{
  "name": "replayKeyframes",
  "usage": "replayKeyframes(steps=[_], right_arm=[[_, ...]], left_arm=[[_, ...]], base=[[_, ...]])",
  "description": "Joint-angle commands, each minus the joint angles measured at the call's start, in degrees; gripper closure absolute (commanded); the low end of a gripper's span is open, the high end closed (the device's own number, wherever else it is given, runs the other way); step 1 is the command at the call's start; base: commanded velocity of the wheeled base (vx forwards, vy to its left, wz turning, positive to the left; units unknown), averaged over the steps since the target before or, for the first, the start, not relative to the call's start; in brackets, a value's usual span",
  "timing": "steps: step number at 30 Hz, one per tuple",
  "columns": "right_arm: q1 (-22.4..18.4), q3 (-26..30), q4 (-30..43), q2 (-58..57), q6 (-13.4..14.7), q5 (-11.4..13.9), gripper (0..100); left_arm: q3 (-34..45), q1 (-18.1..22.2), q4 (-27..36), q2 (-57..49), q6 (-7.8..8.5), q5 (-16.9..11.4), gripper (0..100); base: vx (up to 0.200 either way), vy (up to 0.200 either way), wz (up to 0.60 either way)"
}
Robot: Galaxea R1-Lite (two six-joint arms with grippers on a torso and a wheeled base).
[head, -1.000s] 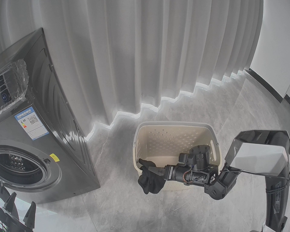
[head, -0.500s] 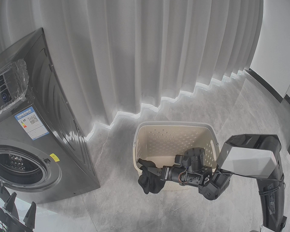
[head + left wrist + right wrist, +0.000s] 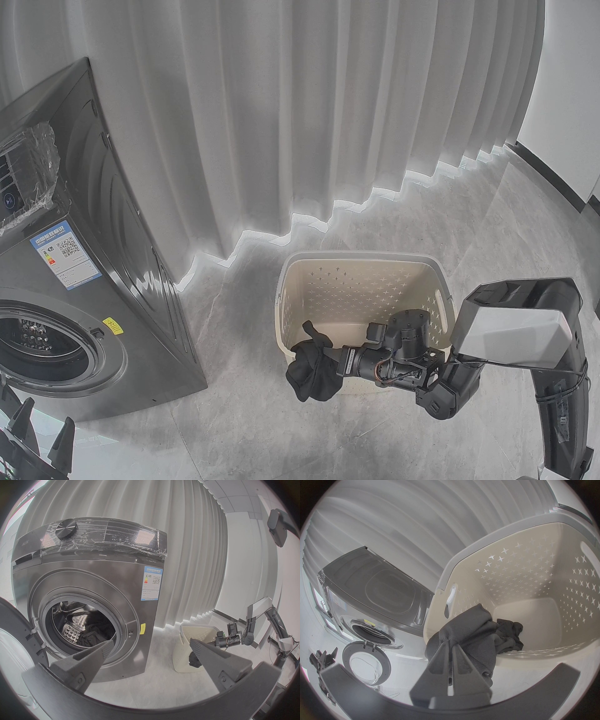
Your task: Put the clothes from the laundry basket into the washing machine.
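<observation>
Washing machine [image 3: 94, 300], dark grey steel, stood at the left with its round door swung open and dark cloth [image 3: 92, 636] lying in the drum. Right of it sat the cream laundry basket [image 3: 362, 255], star-pierced. A dark, crumpled garment [image 3: 312, 372] lay over the basket's near-left rim, its long axis running from the basket floor across the rim and down outside. The right hand [image 3: 328, 356] was pinched tight on it. The left hand [image 3: 150, 645] gaped wide, holding nothing, near the machine.
</observation>
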Motion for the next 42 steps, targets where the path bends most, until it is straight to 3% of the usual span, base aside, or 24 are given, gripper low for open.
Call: replayKeyframes(steps=[1,8,10,12,18,22,29,37,42], right_arm=[[0.2,5.4,-3.6,-4.9,0.0,0.1,100],[1.6,15.1,-10.6,-12.8,0.0,0.2,100],[1.6,15.1,-10.6,-12.8,0.0,0.2,100],[3.3,20.1,-16.6,-17.4,0.0,0.2,100],[5.6,23.6,-17.4,-24.8,0.2,0.6,100],[9.3,26.3,-17.4,-34.3,2.4,0.3,100],[8.8,30.4,-17.4,-44.6,2.4,1.3,100],[8.2,30.2,-17.3,-50.1,-1.4,2.8,100],[7.1,30.0,-17.3,-49.7,-3.8,4.0,100]], left_arm=[[1.0,0.0,-0.1,0.1,-0.06,0.0,0],[1.0,0.0,0.0,0.1,-0.06,0.0,0],[1.0,0.0,0.0,0.1,-0.06,0.0,0],[1.0,-0.1,-0.1,0.1,-0.06,0.0,0],[1.0,-0.1,-0.1,0.1,-0.15,0.0,0],[1.0,0.0,-0.1,0.1,-0.24,0.0,0],[1.0,0.0,-0.1,0.1,-0.06,0.1,0],[1.0,-0.1,-0.1,0.1,-0.42,0.1,0],[1.0,-0.1,-0.1,0.1,-0.42,0.1,0]], base=[[0.0,0.0,0.0],[0.0,0.0,0.0],[0.0,0.0,0.0],[0.0,0.0,0.0],[0.0,0.0,0.0],[0.0,0.0,0.0],[0.0,0.0,0.0],[0.0,0.0,0.0],[-0.2,0.0,0.0]])
